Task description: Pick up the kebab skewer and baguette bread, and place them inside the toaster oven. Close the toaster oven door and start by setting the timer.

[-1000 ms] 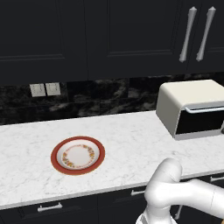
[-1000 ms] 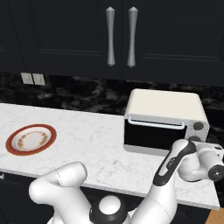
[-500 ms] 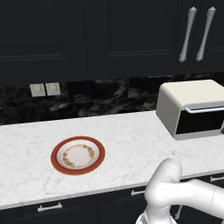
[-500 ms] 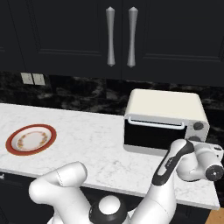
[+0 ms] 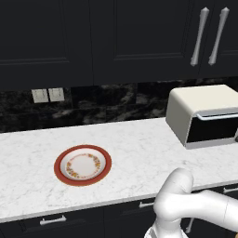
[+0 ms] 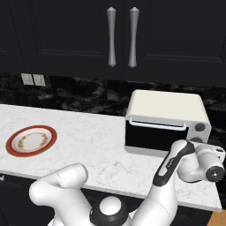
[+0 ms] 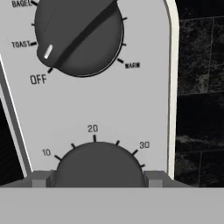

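Your gripper (image 7: 97,178) sits at the toaster oven (image 6: 165,121) on the bench (image 6: 101,141), jaws spread either side of the lower timer dial (image 7: 98,164); whether they grip it you cannot tell. The toaster oven door (image 6: 155,136) is shut.

Toaster oven (image 6: 165,108): matt cream casing, glossy dark glass door (image 6: 152,139), silver metal handle. Countertop (image 5: 139,148): polished white marble. Plate (image 5: 82,165): glazed ceramic.
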{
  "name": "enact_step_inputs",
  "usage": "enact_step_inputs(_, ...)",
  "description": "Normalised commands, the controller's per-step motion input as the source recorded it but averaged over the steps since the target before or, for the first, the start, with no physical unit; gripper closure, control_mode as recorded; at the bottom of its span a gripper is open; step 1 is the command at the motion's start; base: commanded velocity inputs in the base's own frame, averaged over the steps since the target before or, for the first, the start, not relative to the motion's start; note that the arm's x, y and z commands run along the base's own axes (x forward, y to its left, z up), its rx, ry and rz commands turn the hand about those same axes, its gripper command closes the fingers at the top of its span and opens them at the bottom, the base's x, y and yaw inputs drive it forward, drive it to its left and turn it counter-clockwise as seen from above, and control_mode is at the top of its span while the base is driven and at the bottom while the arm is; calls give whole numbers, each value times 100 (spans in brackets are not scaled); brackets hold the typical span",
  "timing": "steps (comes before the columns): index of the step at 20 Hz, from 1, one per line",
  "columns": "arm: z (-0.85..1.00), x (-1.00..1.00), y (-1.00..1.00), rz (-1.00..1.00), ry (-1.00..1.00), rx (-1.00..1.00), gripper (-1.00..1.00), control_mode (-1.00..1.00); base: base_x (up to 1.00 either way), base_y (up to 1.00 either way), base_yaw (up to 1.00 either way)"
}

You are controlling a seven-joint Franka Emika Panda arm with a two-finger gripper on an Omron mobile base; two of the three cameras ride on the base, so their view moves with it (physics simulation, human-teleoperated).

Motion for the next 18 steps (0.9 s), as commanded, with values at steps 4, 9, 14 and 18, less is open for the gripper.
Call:
enact_step_inputs(4, -42, 0, 0, -11, 0, 22, 100, -100, 0, 0, 0)
enact_step_inputs(9, -38, 0, 0, -11, 0, 20, 100, -100, 0, 0, 0)
enact_step_inputs(14, -19, -1, 0, -8, 0, 13, 100, -100, 0, 0, 0)
enact_step_inputs(18, 0, 0, 0, -3, 0, 2, 100, -100, 0, 0, 0)
